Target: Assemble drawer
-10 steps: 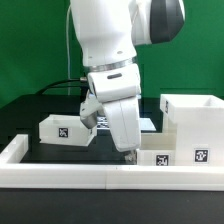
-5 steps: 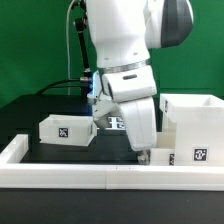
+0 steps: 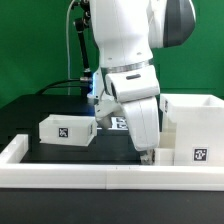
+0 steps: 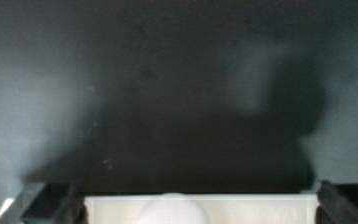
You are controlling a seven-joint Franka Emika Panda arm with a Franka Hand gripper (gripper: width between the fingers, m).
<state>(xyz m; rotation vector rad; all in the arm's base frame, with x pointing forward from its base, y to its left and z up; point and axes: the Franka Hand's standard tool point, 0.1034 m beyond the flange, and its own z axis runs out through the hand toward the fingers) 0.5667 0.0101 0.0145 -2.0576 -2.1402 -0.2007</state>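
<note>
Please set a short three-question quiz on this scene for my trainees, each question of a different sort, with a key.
1. True or false: the tool is down low, close behind the front rail.
2. The small tray that stands apart from the arm is: A) on the exterior view's left; B) on the exterior view's right; C) on top of the rail.
3. In the wrist view, what colour is the part between the tool's fingers?

Key: 1 true; 2 A; 3 white.
</note>
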